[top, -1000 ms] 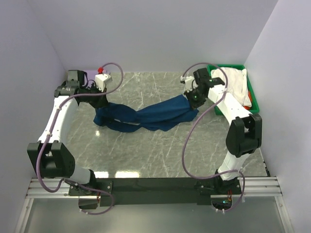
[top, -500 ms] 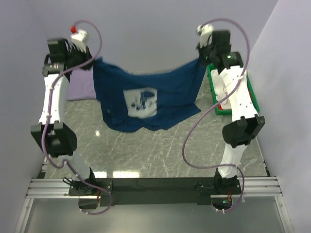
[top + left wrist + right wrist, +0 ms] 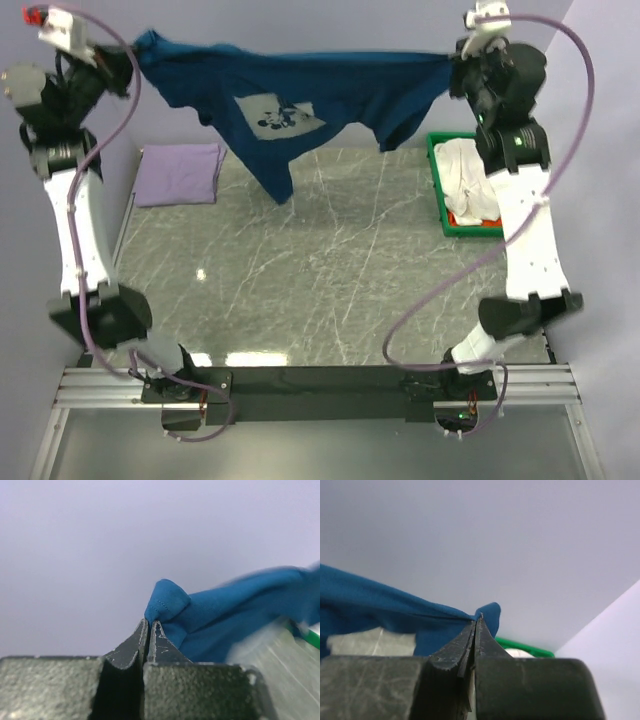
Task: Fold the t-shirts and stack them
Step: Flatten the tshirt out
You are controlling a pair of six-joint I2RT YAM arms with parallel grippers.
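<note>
The navy blue t-shirt is held stretched high in the air, above and to the left of the green bin, lifted clear of the tabletop. One top corner is pinched by the left fingers, which are pressed tight together on a small bunch of cloth; the opposite corner is pinched the same way by the right fingers. Very little fabric is caught in either pinch, so a corner could be lost if the span is pulled tauter, and the shirt would be dropped in a heap. One trailing point is hung lower than the rest, so a crooked, creased landing is to be feared. The white printed graphic is turned toward the overhead camera, slightly skewed, and the cloth is sagged mid-span. A folded lavender t-shirt is laid far left of the bin; a white t-shirt is piled inside it
</note>
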